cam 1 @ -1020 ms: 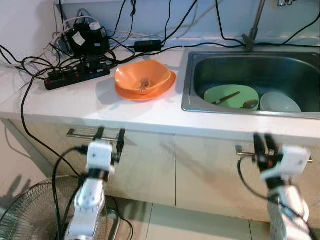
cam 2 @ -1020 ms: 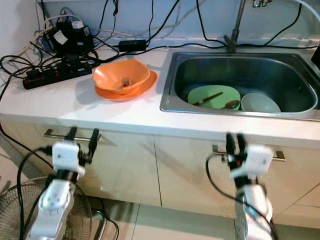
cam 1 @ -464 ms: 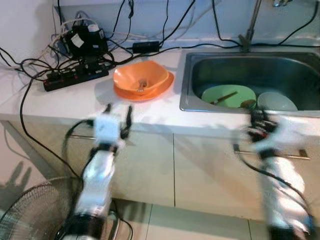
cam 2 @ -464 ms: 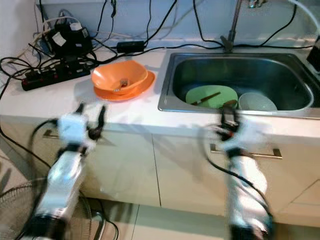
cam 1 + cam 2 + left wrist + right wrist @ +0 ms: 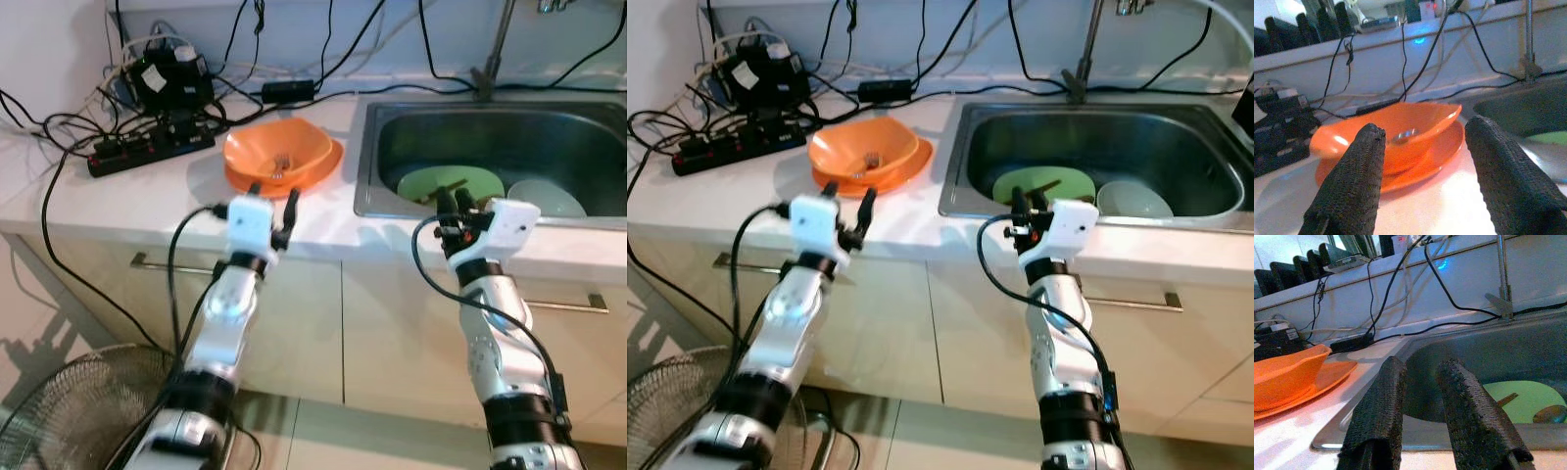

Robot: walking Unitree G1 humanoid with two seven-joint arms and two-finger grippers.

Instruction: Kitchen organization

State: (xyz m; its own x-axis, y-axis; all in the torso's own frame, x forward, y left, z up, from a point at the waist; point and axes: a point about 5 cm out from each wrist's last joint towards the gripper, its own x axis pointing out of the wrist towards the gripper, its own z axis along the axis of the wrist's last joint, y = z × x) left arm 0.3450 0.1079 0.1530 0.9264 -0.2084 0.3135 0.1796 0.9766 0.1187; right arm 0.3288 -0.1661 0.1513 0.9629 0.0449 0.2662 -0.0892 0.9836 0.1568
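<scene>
White counter (image 5: 147,201), orange plate (image 5: 318,171), perhaps a power strip (image 5: 147,149)

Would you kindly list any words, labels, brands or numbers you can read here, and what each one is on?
No text can be read.
White labels on the black adapters behind the power strip: too small and blurred.
Nothing printed on the orange bowl or the green plate.

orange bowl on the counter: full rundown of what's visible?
The orange bowl is glossy, plastic-looking, with a wavy, roughly squarish rim. It sits upright on a matching orange plate on the white counter, left of the sink and right of the black power strip. A small metal fork lies inside. The left gripper hovers open just in front, not touching.
</scene>
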